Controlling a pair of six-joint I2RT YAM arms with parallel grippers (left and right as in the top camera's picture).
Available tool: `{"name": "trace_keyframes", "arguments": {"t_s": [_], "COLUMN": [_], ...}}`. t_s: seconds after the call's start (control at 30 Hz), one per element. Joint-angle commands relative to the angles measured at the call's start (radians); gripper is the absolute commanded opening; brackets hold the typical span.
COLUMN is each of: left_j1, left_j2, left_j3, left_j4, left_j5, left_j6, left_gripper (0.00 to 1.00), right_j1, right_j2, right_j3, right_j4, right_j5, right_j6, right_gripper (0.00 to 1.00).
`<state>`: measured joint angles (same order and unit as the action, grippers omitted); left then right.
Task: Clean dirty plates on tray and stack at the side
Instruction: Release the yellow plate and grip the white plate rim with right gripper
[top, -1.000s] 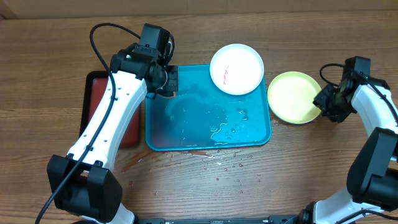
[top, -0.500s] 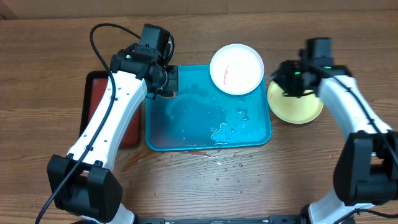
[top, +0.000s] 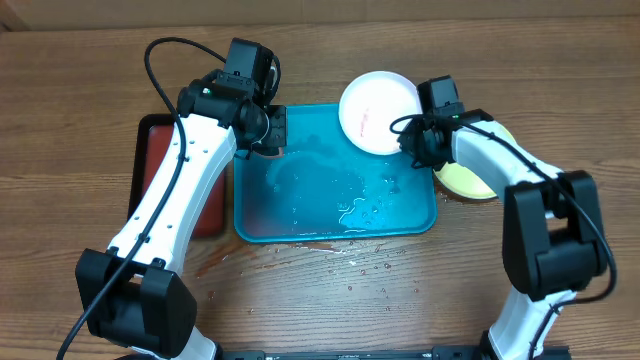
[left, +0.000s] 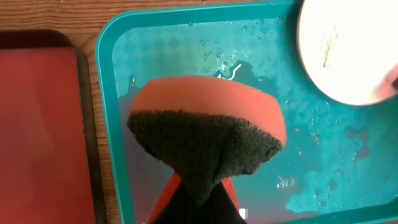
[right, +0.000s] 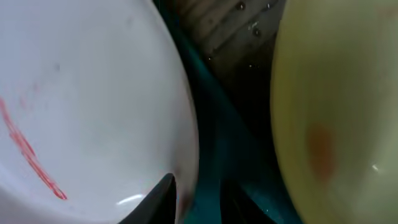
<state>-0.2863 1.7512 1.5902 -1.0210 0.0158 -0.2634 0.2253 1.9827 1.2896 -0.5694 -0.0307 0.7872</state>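
Overhead: the right gripper has swung from the green plate on the counter to the smeared white plate just ahead of it on the tray corner; left wrist: the left gripper stays clamped on the sponge, tray beneath it; right wrist: jaws apart astride the white plate's rim, so that plate is probably cleaned next.

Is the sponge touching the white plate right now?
Apart. The left wrist view shows bare wet tray between the sponge and the white plate.
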Motion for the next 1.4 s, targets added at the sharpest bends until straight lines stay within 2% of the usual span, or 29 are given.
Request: {"name": "trace_keyframes", "arguments": {"t_s": [0.0,0.2,0.33,0.47,0.7,0.9,0.97,1.13,1.37], "left_j1": [-0.002,-0.002,-0.002,-0.002,-0.002,-0.002,-0.002,-0.002,-0.003], "left_j2": [-0.005,-0.005,-0.005,-0.005,-0.005,-0.005,-0.005,-0.005,-0.005], "left_j3": [-0.005,-0.005,-0.005,-0.005,-0.005,-0.005,-0.005,-0.005,-0.005], "left_j4": [0.004,0.004,0.004,0.004,0.003,0.002,0.003,0.003,0.005], "left_j5": [0.01,0.01,0.01,0.008,0.007,0.003,0.003,0.004,0.003], "left_j6": [-0.014,-0.014,-0.014,-0.014,-0.014,-0.013,-0.013,-0.014,-0.014], "left_gripper": [0.04,0.04,0.04,0.04,0.04,0.04,0.04,0.04,0.04], "right_j1": [0.02,0.068,0.115,0.198,0.263,0.206,0.179,0.11,0.141], "right_j2": [0.031,0.034,0.034,0.034,0.034,0.034,0.034,0.036,0.066], "right_j3": [0.017,0.017,0.017,0.017,0.022,0.032,0.032,0.032,0.032], "right_j4": [0.017,-0.025,-0.1,-0.202,-0.222,-0.168,-0.137,-0.05,-0.04], "right_j5": [-0.041,-0.076,-0.174,-0.28,-0.243,-0.163,-0.16,-0.157,-0.164], "right_j6": [-0.05,-0.089,-0.117,-0.168,-0.221,-0.332,-0.372,-0.396,-0.391], "right_gripper": [0.25,0.21,0.17,0.18,0.34,0.49,0.5,0.45,0.29]}}
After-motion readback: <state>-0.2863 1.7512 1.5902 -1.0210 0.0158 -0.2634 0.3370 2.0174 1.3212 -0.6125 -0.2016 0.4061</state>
